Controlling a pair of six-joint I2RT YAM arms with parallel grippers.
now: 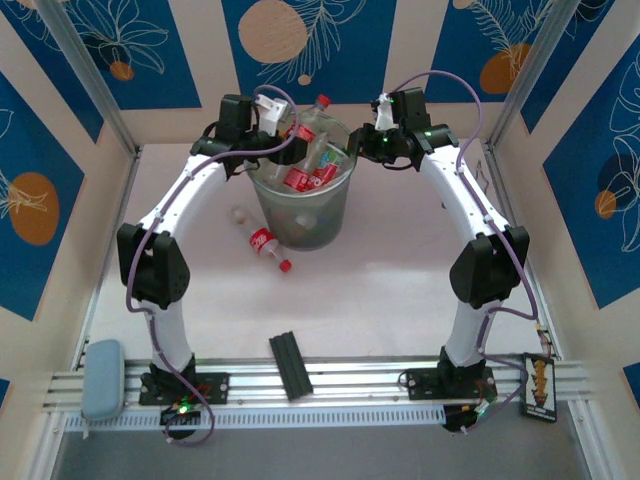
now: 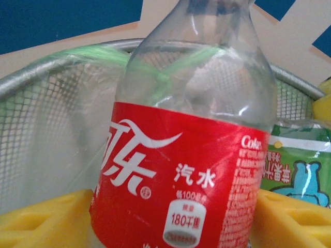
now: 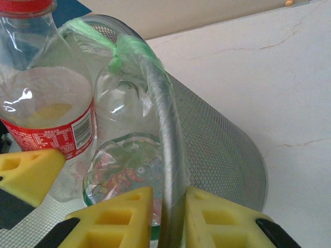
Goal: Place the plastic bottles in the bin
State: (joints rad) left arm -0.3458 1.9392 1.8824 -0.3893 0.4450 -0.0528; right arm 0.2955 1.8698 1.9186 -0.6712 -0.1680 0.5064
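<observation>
Worryingly, left claw (image 2: 173, 196), grip unclear, is flanking a bottle (image 2: 181, 170) risking toppling off the brimming bin (image 1: 300, 215) that right claw (image 3: 169, 194) is pinching.

Red-labelled bottles (image 1: 300, 180) fill the grey bin (image 1: 300, 228); another bottle (image 1: 268, 246) lies beside.

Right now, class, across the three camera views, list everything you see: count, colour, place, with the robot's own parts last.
Round grey mesh bin: one, far centre of the table.
Clear plastic bottles in the bin: several, mostly red-labelled, one green-labelled; count unclear.
Red-labelled clear plastic bottle on the table: one, lying beside the bin's near side.
Flat black bar: one, near edge.
Pale blue pouch: one, near-left corner.
Black card: one, near-right corner.
Left arm: jaws either side of a red-labelled bottle at the bin's mouth; grip unclear.
Right arm: jaws shut on the bin's rim.
</observation>
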